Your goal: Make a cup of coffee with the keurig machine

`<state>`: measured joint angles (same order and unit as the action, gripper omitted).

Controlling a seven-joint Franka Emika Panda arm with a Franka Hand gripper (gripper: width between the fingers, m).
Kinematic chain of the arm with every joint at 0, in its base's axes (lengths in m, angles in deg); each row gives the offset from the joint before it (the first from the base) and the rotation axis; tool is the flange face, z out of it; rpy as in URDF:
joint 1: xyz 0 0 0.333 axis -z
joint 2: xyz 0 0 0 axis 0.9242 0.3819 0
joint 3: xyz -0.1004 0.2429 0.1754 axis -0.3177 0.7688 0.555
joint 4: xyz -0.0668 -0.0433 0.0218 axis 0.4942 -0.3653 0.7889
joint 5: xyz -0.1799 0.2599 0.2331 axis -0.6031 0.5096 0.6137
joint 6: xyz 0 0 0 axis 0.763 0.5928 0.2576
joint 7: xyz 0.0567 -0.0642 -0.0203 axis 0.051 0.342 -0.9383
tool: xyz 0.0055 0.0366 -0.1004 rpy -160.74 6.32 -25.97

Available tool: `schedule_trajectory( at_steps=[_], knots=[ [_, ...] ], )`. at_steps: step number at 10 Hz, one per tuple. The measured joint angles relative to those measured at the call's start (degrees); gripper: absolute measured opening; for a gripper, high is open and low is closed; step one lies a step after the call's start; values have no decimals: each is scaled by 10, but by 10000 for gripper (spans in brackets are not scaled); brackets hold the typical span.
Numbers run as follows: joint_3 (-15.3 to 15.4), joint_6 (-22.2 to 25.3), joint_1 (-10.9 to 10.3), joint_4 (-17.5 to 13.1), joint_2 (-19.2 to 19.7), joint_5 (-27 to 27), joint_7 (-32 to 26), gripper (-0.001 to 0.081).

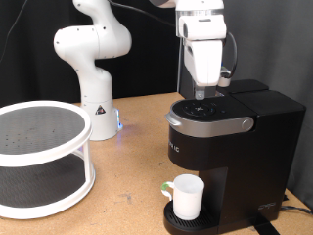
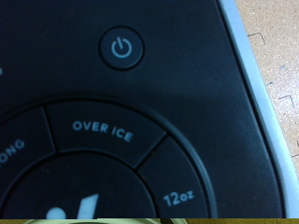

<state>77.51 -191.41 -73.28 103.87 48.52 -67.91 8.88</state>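
The black keurig machine (image 1: 235,147) stands at the exterior view's right, its silver-grey lid handle (image 1: 207,124) down. The white cup (image 1: 187,196) stands on the drip tray under the spout. My gripper (image 1: 202,95) points straight down just above the machine's top button panel, its fingers half open and holding nothing. The wrist view is filled by that panel: a black power button (image 2: 122,47), an "OVER ICE" button (image 2: 103,131) and a "12oz" button (image 2: 179,197). The fingers themselves do not show clearly there.
A white two-tier round shelf (image 1: 39,157) stands at the exterior view's left. A white robot base (image 1: 96,108) with a blue light stands behind it on the wooden table (image 1: 132,211). A black curtain hangs behind.
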Motion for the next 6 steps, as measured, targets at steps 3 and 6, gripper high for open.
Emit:
schedule_trajectory(
  at_steps=[3, 6],
  knots=[
    [0, -2, 0, 4, 8, -5, 7, 5],
    [1, -2, 0, 1, 28, -24, 29, 0]
  ],
)
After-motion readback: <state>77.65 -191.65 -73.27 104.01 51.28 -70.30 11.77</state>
